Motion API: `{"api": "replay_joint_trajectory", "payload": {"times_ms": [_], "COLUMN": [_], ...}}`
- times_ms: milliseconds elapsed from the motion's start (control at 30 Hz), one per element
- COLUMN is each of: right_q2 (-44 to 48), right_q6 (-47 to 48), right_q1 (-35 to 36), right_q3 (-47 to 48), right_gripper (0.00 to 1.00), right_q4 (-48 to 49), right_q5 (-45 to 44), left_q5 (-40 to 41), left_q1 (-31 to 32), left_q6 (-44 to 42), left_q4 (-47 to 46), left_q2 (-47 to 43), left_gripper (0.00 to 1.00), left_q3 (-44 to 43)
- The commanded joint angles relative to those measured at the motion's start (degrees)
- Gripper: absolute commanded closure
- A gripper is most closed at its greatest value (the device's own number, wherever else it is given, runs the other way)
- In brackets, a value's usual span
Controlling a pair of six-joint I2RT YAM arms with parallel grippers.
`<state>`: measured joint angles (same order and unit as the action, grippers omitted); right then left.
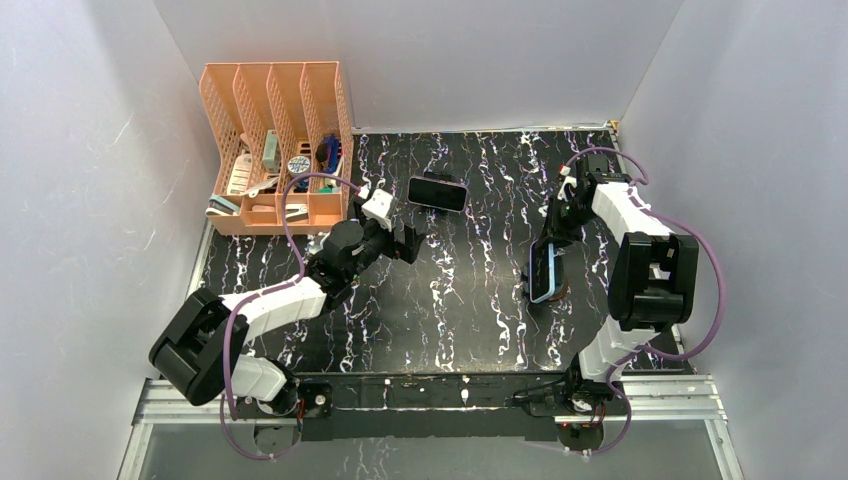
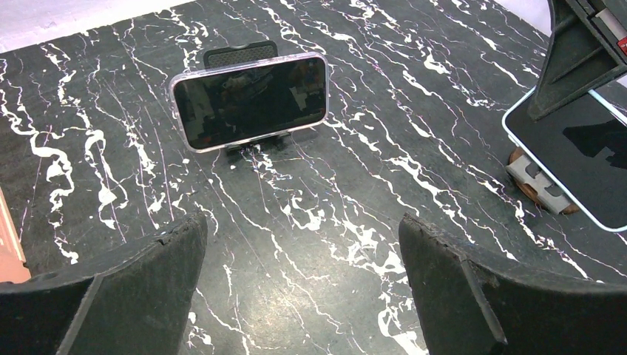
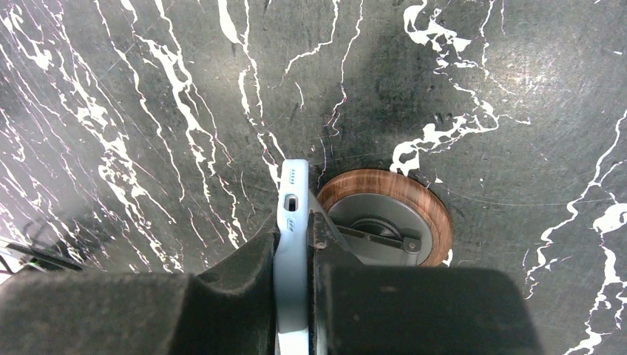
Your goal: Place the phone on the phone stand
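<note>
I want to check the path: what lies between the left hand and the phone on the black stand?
Nothing. In the left wrist view, only bare table separates the left hand from that phone.

i see plain white panel walls (image 1: 90, 150) boxing in a black, white-veined marble-look tabletop (image 1: 470, 320) (soft, even light all over).

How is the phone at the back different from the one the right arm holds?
The back phone rests sideways on a black stand, untouched; the blue-edged phone is pinched in the jaws of the right gripper, port end down by a round wooden stand. The back phone's case is clear, the other's pale blue. Both screens are dark.
</note>
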<state>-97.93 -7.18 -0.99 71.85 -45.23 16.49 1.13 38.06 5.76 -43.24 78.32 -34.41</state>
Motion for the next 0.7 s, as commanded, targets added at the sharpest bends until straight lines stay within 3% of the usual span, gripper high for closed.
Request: {"api": "replay_joint_trajectory", "payload": {"times_ms": [0,667], "right_q2": [-0.5,-2.0], "right_q6": [0.0,-0.8], "right_q1": [-0.1,-0.1], "right_q3": [2.3,2.1], "right_gripper": [0.95,0.96], "right_q4": [-0.8,-1.0], "right_q5": [1.7,1.8], "left_q5": [1.3,1.8], "left_q1": [-0.1,-0.1], "left_q6": [-1.0,-1.5], "left_q4": [-1.2,-1.4], "left_q2": [-0.5,-0.4], "left_gripper": [0.02,0.02], "left_q3": [0.6,0.8]}}
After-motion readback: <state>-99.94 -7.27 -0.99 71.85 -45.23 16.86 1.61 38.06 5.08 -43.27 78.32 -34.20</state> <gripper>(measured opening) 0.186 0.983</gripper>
